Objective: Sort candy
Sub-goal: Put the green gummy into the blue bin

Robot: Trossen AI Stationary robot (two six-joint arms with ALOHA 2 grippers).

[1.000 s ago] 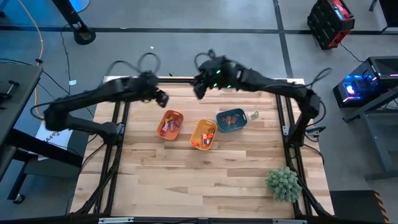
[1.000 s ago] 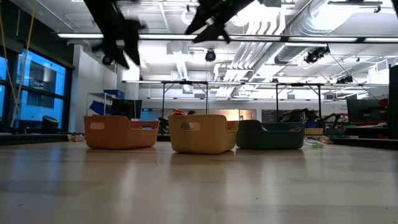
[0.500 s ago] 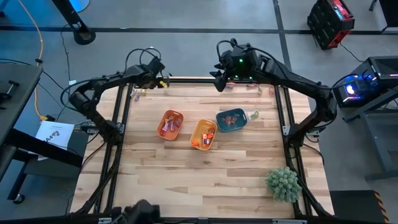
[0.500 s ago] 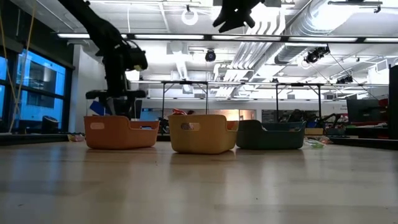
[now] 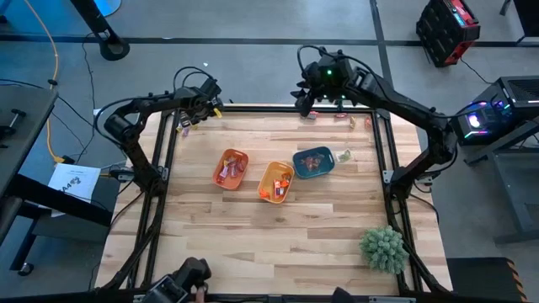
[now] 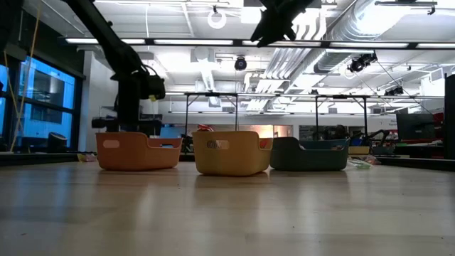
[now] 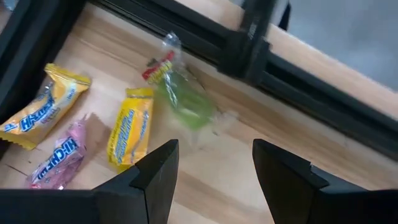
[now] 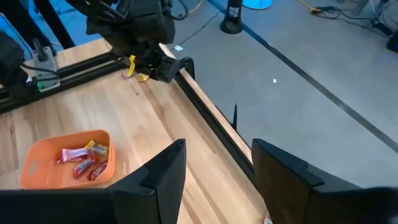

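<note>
Left hand (image 7: 211, 168) open, empty, poised over loose candy (image 7: 132, 134) at the table's (image 5: 253, 227) far left corner. Right hand (image 8: 214, 180) open, empty, above the far edge. More candy fills three bins (image 5: 230, 169) mid-table.

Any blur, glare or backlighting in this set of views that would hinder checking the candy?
Left wrist view: the clear green-tinted candy is smeared, while the yellow candy reads fairly sharp. Low view: bright ceiling lights backlight the scene, so the left gripper shows only as a silhouette and the orange bin hides its contents. High view: evenly lit, no glare on the table.
</note>
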